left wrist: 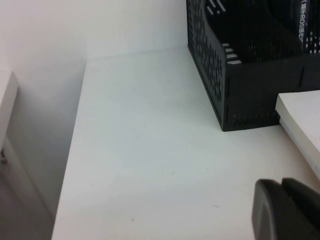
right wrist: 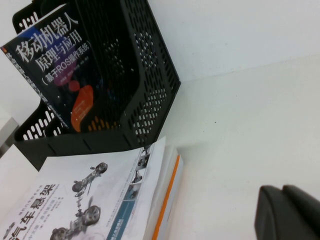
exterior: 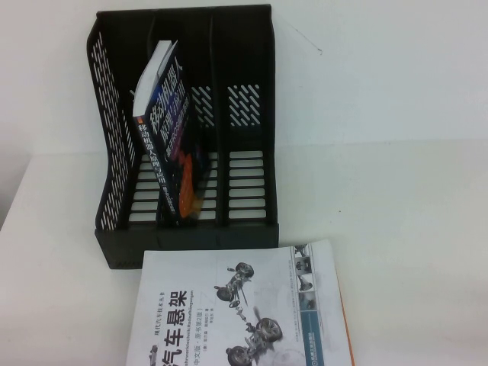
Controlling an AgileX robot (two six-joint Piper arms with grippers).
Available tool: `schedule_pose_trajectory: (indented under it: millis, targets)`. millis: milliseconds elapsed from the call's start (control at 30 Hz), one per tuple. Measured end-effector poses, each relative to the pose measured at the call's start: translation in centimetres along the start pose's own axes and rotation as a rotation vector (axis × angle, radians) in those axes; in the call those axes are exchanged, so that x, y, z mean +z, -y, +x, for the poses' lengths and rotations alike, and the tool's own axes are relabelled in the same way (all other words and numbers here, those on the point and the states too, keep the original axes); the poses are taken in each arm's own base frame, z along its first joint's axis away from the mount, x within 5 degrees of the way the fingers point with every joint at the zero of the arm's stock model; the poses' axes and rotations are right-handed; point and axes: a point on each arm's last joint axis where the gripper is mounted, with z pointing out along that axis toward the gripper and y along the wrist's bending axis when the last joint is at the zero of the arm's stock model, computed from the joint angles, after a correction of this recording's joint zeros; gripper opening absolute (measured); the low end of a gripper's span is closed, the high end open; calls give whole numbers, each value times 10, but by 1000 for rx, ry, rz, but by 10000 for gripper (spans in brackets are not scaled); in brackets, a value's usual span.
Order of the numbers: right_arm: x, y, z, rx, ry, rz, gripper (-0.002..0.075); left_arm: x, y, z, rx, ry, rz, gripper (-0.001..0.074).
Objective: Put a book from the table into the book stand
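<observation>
1. In the book stand [exterior: 229,137], middle slot: the book [exterior: 169,137] stands on its lower edge, tilted, top leaning toward the left divider. Looks placed.
2. White car book [exterior: 244,305] lies flat on the table [exterior: 412,229], just in front of the stand.
3. Left gripper [left wrist: 285,207] is low over bare table left of the stand; right gripper [right wrist: 287,212] sits right of the white book. Fingers: shut on nothing for both.
4. Judgement: retreat both arms clear; don't nudge the leaning book.
</observation>
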Motion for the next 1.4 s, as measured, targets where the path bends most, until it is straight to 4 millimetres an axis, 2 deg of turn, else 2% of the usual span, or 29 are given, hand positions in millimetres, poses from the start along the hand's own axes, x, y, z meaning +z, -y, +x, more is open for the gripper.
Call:
schedule_pose_trajectory:
  millis: [267,1167,1333,1400]
  targets:
    - [0,0,0,0,0,0,0,0,0,0,-46,-2,-1,-2]
    - [0,0,1,0,0,-1,0,0,-1,0,2,-3,-11,-2]
    - [8,7,14,-15,-12,60,0,0,-1,0,2,-3,-11,-2]
    - [10,10,19,-81,-12,99,-1,0,-1,0,2,-3,-11,-2]
